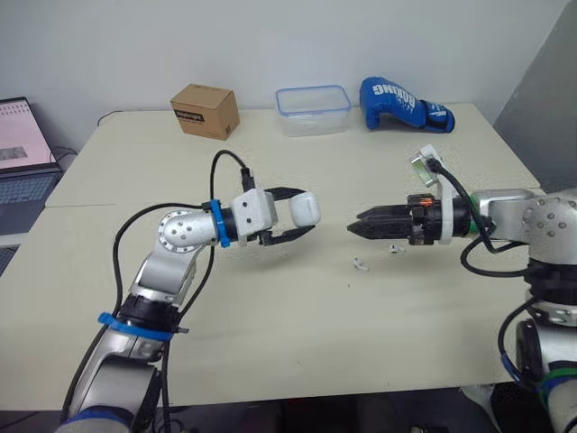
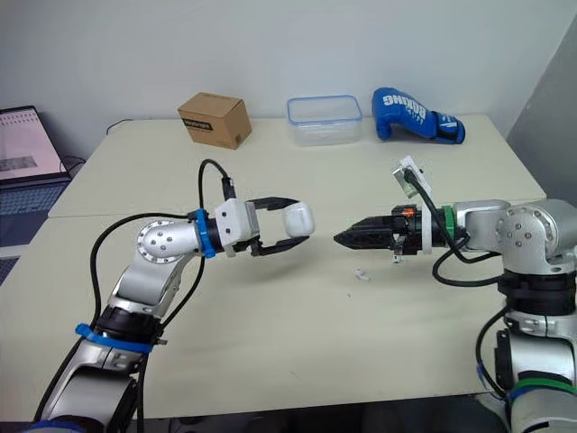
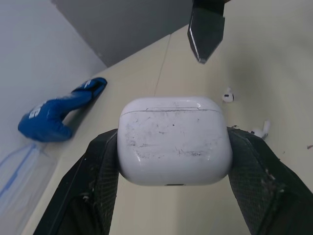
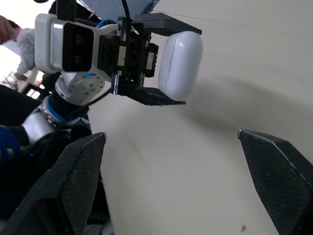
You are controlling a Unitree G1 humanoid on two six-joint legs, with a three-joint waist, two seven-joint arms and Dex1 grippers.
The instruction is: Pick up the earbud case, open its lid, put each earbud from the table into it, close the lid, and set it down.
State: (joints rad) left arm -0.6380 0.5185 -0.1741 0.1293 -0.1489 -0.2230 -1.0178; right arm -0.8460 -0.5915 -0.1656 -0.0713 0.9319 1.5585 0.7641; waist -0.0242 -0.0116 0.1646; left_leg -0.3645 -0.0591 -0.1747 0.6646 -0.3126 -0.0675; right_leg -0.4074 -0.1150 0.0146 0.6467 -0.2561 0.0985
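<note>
Grip check: left gripper (image 1: 305, 213) clamped on earbud case (image 3: 173, 139), lid shut; right gripper (image 1: 352, 225) fingers apart, near it; catch lid seam with one fingertip, lever gently.

White capital letters run along the blue boxing glove (image 1: 406, 105), which lies at the table's (image 1: 270, 352) far edge toward its far right corner; I read "BOXING" in them, with a smaller line beneath that I cannot make out. The cardboard box (image 1: 206, 110) at the far edge, nearer the left corner, carries a dark label (image 1: 187, 115) with pale print too small to read. The laptop (image 1: 22, 149) off the table's left edge shows a pinkish page whose lines are illegible. On the earbud case (image 3: 173, 142) clamped in my left gripper (image 1: 306, 211), I can read nothing among the scuffs.
</note>
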